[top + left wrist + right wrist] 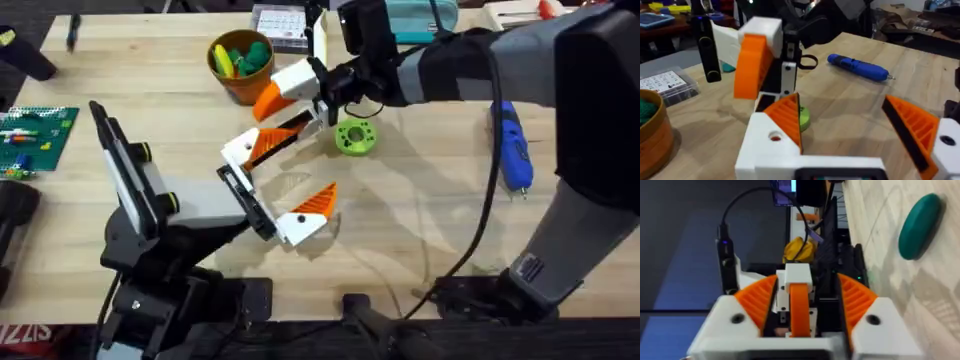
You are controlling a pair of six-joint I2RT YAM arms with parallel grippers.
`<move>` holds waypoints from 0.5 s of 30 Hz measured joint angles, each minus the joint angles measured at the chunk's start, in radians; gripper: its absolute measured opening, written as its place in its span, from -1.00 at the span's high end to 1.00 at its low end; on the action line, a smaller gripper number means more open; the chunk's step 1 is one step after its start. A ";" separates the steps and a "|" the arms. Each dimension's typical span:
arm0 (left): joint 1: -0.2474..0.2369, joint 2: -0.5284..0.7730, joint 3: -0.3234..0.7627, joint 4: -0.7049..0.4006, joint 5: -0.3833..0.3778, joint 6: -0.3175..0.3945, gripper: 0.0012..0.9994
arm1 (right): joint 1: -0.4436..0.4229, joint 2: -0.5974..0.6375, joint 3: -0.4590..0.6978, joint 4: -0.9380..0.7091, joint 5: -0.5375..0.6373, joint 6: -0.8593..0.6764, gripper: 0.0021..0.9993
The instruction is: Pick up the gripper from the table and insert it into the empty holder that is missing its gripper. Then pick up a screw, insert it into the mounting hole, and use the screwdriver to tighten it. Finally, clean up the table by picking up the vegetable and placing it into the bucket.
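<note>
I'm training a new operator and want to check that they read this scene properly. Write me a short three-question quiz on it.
1. True or false: the lime-green round toy piece lies on the wooden table, outside the round orange plastic pot.
2. What do the jaws of the right gripper hold? A: a screw. B: the long tapered orange plastic finger with a white block base. C: nothing.
3. Fill in: the slim blue pen-shaped screwdriver lies on the table on the ___ arm's side.

Key: 1 true; 2 C; 3 right.
</note>
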 joint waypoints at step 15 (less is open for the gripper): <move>0.000 0.000 0.000 0.000 0.009 0.000 -0.97 | -0.027 0.000 0.000 -0.001 0.057 -0.002 -0.98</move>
